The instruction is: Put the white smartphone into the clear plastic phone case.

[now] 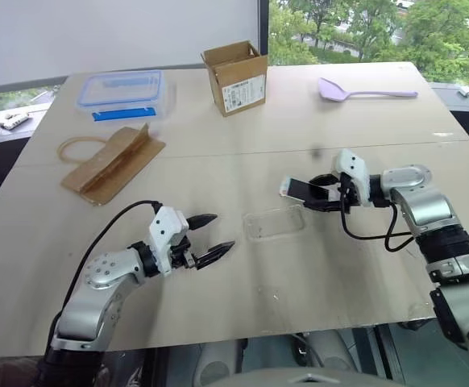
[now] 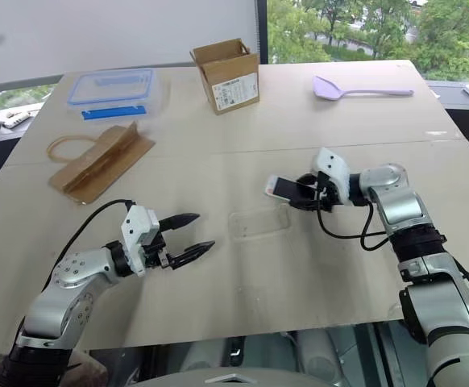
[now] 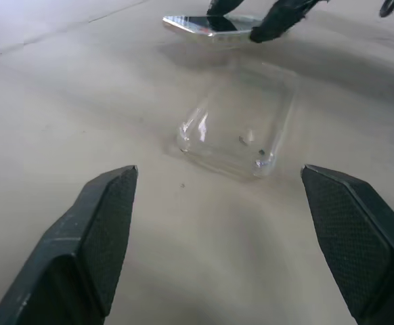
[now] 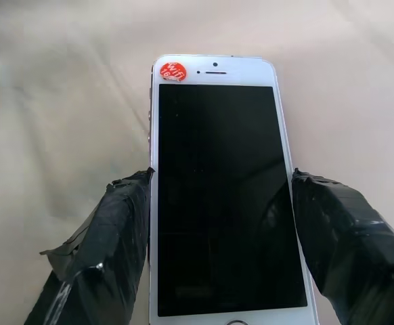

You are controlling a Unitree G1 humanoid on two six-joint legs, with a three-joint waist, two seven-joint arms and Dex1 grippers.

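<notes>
My right gripper (image 1: 325, 196) is shut on the white smartphone (image 1: 302, 190), its fingers clamping the long sides. The phone is lifted off the table, screen up, with a red sticker near its top end (image 4: 172, 71). Just below and to the left of it the clear plastic phone case (image 1: 276, 222) lies flat on the table, open side up; it also appears in the left wrist view (image 3: 237, 128). My left gripper (image 1: 211, 238) hovers open left of the case, fingers pointing toward it, nothing between them.
At the back stand a clear blue-rimmed food box (image 1: 122, 93) and an open cardboard box (image 1: 236, 77). A purple spatula (image 1: 363, 91) lies at the back right. A brown paper bag (image 1: 109, 162) lies at the left.
</notes>
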